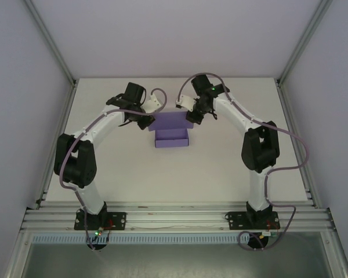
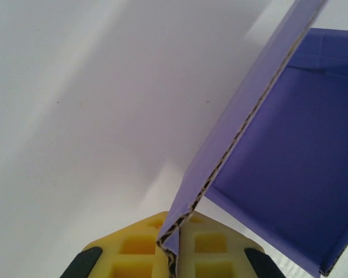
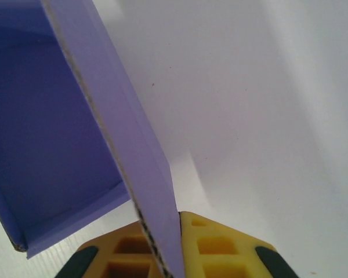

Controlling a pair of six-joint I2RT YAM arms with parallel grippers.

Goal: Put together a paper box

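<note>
- The left gripper (image 2: pixel 173 250) is pinching the left end of the paper box's raised back panel, jaws closed on the card edge, probably to steady it upright.
- The right gripper (image 3: pixel 165 255) is clamping the opposite end likewise, bracing the box from both sides.
- The box is sitting open, mid-table (image 1: pixel 220 174).
- No print or label is showing.

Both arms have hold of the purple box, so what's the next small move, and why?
Probably fold the pinched back panel with both arms together. The left fingers and right fingers are each shut on one end of the raised back panel of the paper box, whose inside lies open, so that panel looks unfolded.
</note>
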